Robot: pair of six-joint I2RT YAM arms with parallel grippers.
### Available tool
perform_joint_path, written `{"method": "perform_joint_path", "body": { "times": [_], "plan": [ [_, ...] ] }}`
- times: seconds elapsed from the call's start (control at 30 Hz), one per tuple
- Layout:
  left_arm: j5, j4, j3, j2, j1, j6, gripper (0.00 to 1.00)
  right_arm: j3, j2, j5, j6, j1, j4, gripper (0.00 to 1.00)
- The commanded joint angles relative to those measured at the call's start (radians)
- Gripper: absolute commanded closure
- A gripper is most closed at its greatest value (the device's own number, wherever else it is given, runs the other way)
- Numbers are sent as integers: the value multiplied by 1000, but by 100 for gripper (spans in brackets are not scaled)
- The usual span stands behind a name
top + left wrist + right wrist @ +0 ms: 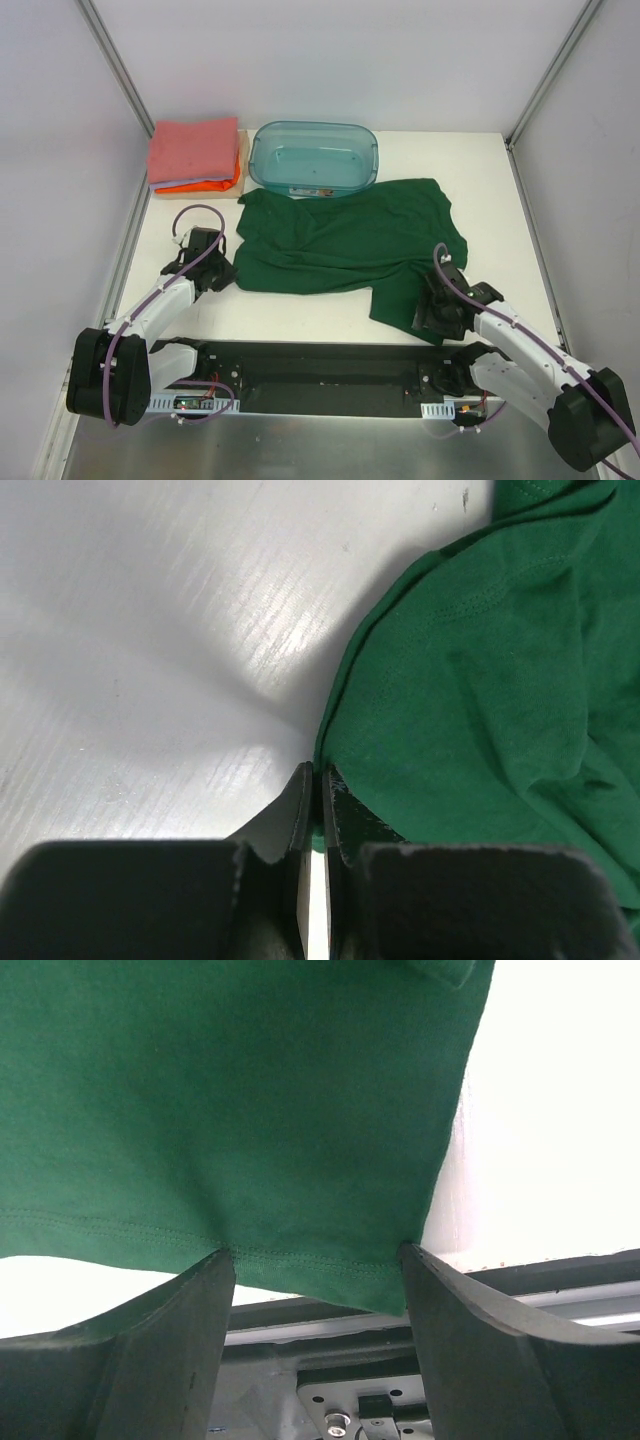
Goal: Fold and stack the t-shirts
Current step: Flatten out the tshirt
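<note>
A dark green t-shirt (350, 240) lies spread and rumpled across the middle of the white table. My left gripper (228, 272) is at the shirt's left edge, and its jaws are closed on that edge (318, 772) of the green cloth (480, 680). My right gripper (428, 318) is at the shirt's near right corner. It is open wide (317, 1252), with the stitched hem (250, 1110) lying between the two fingers. A folded stack sits at the back left: salmon-pink (192, 148) on top, a lavender edge (178, 184) and orange (208, 184) below.
A translucent teal plastic bin (313, 158) stands at the back centre, touching the shirt's far edge. The black base plate (320, 375) of the arms runs along the near edge, just under the shirt's hem. White walls enclose the table on three sides.
</note>
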Motion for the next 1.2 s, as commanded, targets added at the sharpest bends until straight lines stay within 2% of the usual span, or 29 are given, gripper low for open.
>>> {"method": "perform_joint_path", "body": {
  "times": [0.0,0.13,0.23,0.27,0.4,0.47,0.53,0.63,0.83,1.0,1.17],
  "plan": [
    [-58,-10,-8,-7,4,1,100,23,35,78,42,19,21,31],
    [-61,-10,-7,-6,4,5,100,29,81,86,63,33,93,40],
    [-78,-10,-8,-11,4,7,100,43,135,121,74,43,102,43],
    [-84,-10,-8,-14,4,7,100,47,150,124,76,45,101,47],
    [-92,-12,-11,-20,6,15,100,58,186,135,79,62,116,78],
    [-93,-15,-11,-26,6,19,100,61,174,146,79,76,115,89],
    [-104,-15,-11,-32,6,24,100,67,143,155,62,80,113,94],
    [-96,-21,-4,-49,6,31,100,104,74,187,25,80,90,99],
    [-41,-24,79,-128,6,79,100,231,-61,255,-97,77,78,99],
    [-3,-39,232,-170,6,108,100,391,-80,363,-163,63,78,99],
    [13,-96,439,-217,6,136,100,644,-93,443,-275,42,59,99]
  ]
}}
